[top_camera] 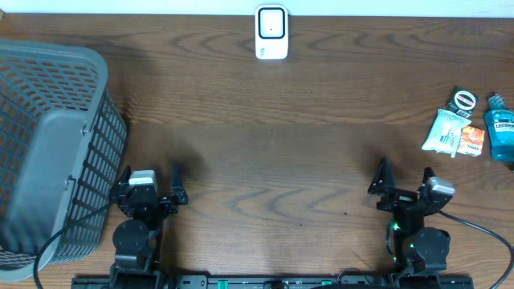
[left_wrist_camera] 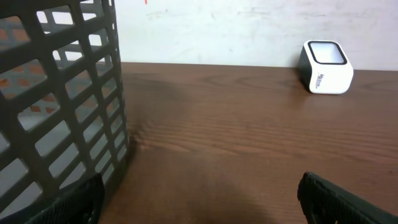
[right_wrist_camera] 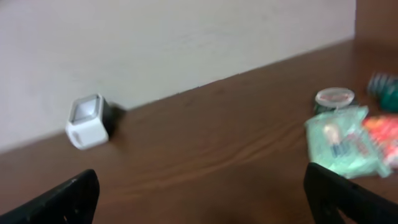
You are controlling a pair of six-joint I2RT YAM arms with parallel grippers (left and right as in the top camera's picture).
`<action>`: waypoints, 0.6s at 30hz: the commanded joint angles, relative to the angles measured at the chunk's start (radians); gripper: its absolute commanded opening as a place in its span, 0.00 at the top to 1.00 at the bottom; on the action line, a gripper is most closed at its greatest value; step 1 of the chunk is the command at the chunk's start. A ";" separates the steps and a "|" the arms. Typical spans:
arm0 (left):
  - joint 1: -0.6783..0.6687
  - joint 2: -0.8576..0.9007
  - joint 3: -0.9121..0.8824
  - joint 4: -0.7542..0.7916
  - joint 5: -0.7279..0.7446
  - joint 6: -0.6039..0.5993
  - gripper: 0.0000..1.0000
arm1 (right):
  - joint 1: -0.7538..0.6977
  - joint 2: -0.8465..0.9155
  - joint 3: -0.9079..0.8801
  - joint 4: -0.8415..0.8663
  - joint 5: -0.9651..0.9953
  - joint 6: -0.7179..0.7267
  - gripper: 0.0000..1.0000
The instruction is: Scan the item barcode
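Note:
A white barcode scanner (top_camera: 271, 32) with a dark window stands at the far edge of the table; it also shows in the left wrist view as the scanner (left_wrist_camera: 325, 65) and in the right wrist view as the scanner (right_wrist_camera: 90, 121). The items lie at the right: a round tin (top_camera: 465, 100), a white-green packet (top_camera: 446, 130), an orange packet (top_camera: 472, 141) and a blue bottle (top_camera: 499, 128). My left gripper (top_camera: 151, 177) and right gripper (top_camera: 405, 175) hover above the table near the front edge, both open with bare wood between the fingers. The right gripper (right_wrist_camera: 202, 196) faces bare table, with the green packet (right_wrist_camera: 342, 143) off to its right.
A large grey mesh basket (top_camera: 48, 144) fills the left side, close beside my left gripper (left_wrist_camera: 199, 199), and its wall (left_wrist_camera: 56, 93) fills the left of the left wrist view. A pale wall runs behind the table's far edge.

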 commanded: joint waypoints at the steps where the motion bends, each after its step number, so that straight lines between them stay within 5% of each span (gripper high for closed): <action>1: 0.006 0.003 -0.032 -0.017 0.002 0.010 0.02 | 0.007 -0.006 -0.001 -0.003 -0.021 -0.257 0.01; 18: 0.006 0.003 -0.032 -0.017 0.002 0.010 0.02 | 0.006 -0.006 -0.001 -0.007 -0.036 -0.323 0.01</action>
